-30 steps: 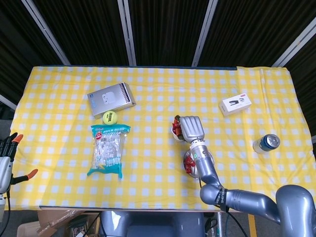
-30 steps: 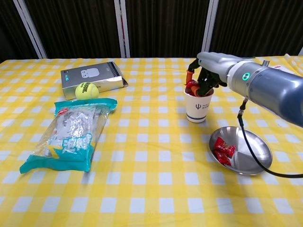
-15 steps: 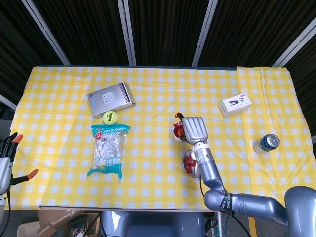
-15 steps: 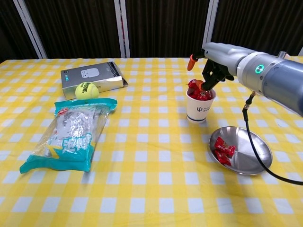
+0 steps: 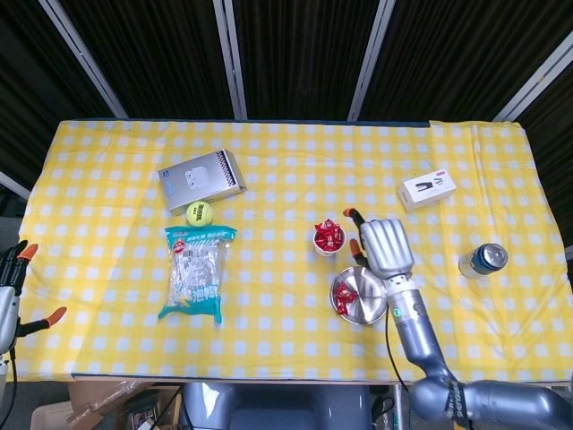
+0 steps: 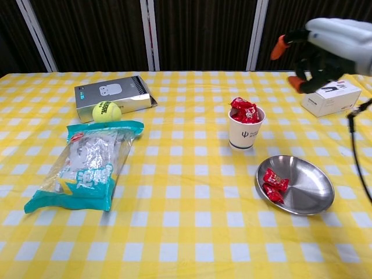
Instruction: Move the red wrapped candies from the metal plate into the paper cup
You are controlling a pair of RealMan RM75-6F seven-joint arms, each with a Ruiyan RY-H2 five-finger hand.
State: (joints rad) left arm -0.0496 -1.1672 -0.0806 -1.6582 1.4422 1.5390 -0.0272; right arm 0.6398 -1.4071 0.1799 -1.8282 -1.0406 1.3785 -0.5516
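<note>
A white paper cup [image 5: 329,240] [image 6: 244,133] stands mid-table, heaped with red wrapped candies [image 6: 244,110]. Right of it and nearer me lies the metal plate [image 5: 363,305] [image 6: 308,190], with a couple of red candies [image 5: 344,290] [image 6: 273,183] on its left side. My right hand [image 5: 385,248] [image 6: 326,49] is raised above the table, right of the cup and over the plate's far edge; its fingers are apart and hold nothing. My left hand [image 5: 8,285] shows at the table's left edge, fingers spread and empty.
A grey box [image 5: 202,178] [image 6: 113,93], a tennis ball [image 5: 199,215] [image 6: 106,110] and a teal snack bag [image 5: 197,271] [image 6: 90,163] lie on the left. A white box [image 5: 427,189] [image 6: 331,97] and a can [image 5: 483,260] sit on the right.
My right hand has lifted off the cup's rim and swung to the right and upward, leaving the candy it carried on the heap in the cup. The left hand stayed put.
</note>
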